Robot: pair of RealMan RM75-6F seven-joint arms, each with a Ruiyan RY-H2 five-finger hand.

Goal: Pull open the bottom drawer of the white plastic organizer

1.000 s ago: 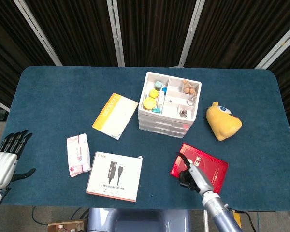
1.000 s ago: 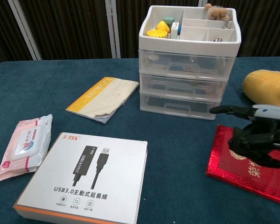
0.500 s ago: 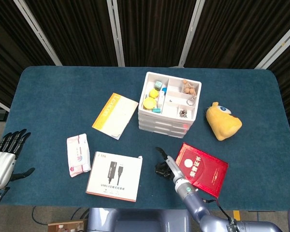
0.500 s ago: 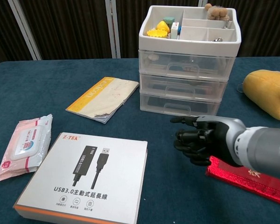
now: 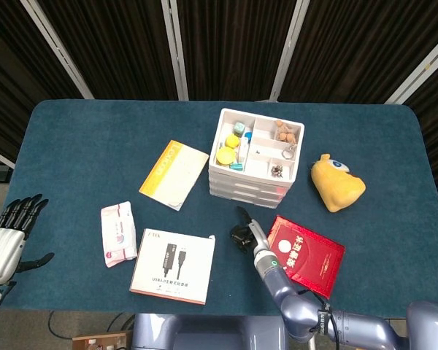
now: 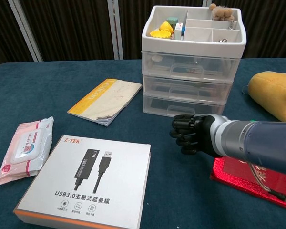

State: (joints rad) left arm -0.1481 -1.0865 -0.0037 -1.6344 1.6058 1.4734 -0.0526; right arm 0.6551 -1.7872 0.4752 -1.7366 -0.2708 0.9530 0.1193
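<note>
The white plastic organizer (image 5: 252,158) (image 6: 190,67) stands at the table's middle back, a tray of small items on top and three clear drawers below. Its bottom drawer (image 6: 182,109) (image 5: 242,197) looks closed. My right hand (image 5: 243,232) (image 6: 191,135) hovers just in front of that drawer with its fingers curled in, holding nothing, a short gap from the drawer's handle. My left hand (image 5: 6,239) hangs over the table's left edge, fingers spread and empty; only the head view shows it.
A red booklet (image 5: 304,255) (image 6: 248,179) lies right of my right hand. A yellow plush toy (image 5: 336,183) (image 6: 273,94) sits beside the organizer. A white USB cable box (image 5: 172,266) (image 6: 89,180), a wipes pack (image 5: 118,233) (image 6: 23,148) and an orange-edged booklet (image 5: 174,174) (image 6: 105,100) lie to the left.
My right hand has swung left off the red booklet and then forward, toward the bottom drawer's front. The left hand has stayed put.
</note>
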